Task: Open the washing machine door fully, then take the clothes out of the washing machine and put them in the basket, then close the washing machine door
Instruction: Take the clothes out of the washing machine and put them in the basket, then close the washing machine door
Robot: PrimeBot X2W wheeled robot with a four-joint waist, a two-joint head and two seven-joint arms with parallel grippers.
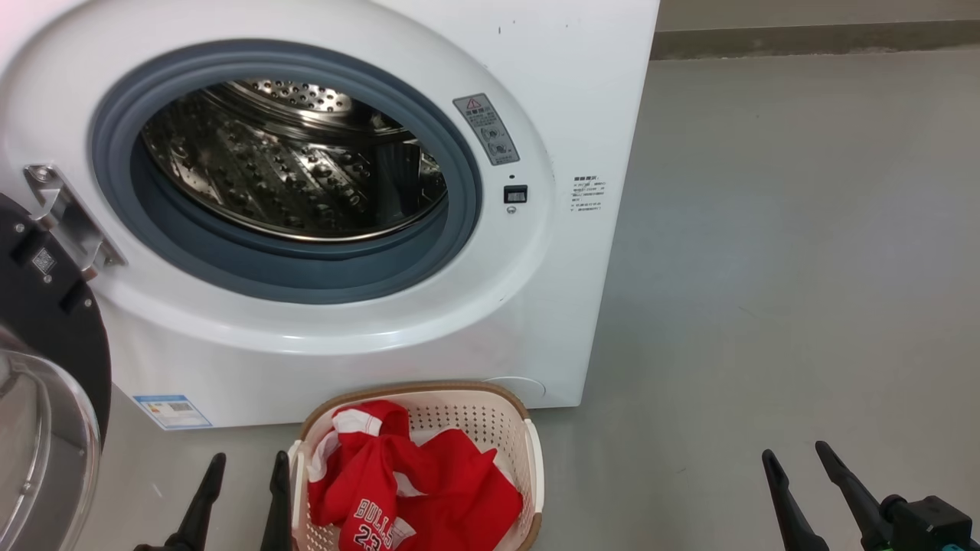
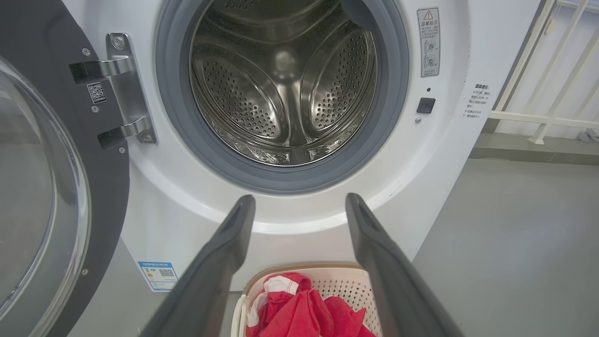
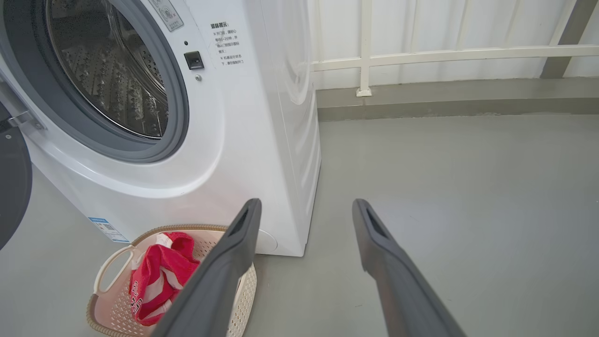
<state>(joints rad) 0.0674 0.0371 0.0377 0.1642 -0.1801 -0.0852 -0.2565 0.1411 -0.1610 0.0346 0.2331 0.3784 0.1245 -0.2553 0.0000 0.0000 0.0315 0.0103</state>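
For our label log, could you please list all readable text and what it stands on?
"BULLS 23": red jersey clothes in the cream perforated plastic basket.
Grey warning sticker, red triangle, white washing machine front: too small.
Blue corner label: blurred.
Black print beside the latch: too small.
QR sticker, black door rim: wordless.

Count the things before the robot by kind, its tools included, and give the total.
washing machine: 1
washing machine door, open: 1
basket: 1
heap of red clothes in the basket: 1; pieces uncountable
tools: 2, left tool and right tool, both open
total: 6
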